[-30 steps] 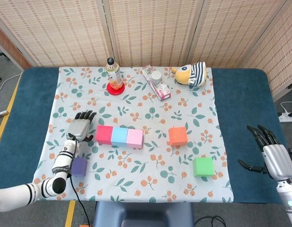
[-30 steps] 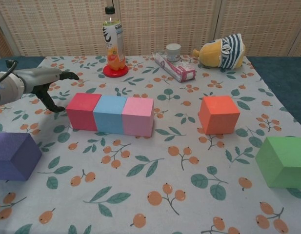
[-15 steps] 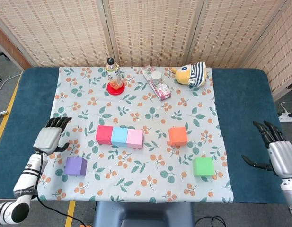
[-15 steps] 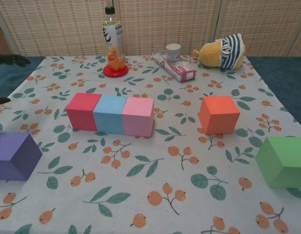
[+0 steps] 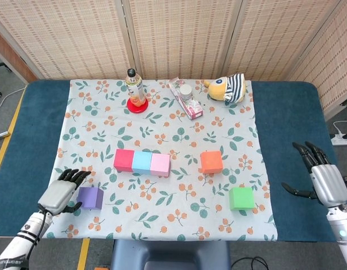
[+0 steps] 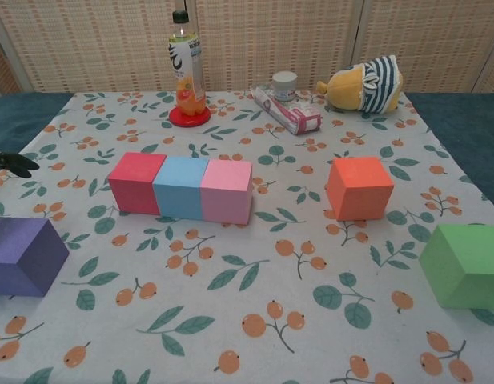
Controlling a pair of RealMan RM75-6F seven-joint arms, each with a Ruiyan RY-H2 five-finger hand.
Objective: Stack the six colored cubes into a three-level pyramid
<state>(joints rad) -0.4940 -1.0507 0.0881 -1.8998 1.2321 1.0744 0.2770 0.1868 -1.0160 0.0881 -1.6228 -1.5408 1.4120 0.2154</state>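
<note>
Head view is showing my left hand (image 5: 62, 193) hovering at the near left edge of the floral tablecloth (image 5: 162, 225), fingers spread and holding nothing, just beside the purple cube (image 5: 90, 197). My right hand (image 5: 324, 179) is waiting off the cloth's right edge over the blue table (image 5: 285, 112), fingers also spread and empty. The red cube (image 5: 124, 160), light blue cube (image 5: 142, 162) and pink cube (image 5: 160, 165) are sitting touching in a row mid-cloth. The orange cube (image 5: 211, 162) is standing apart to their right, the green cube (image 5: 241, 198) nearer the front right corner. A drink bottle (image 5: 135, 89), a packet (image 5: 185, 99) and a plush toy (image 5: 226, 88) are lining the far edge.
</note>
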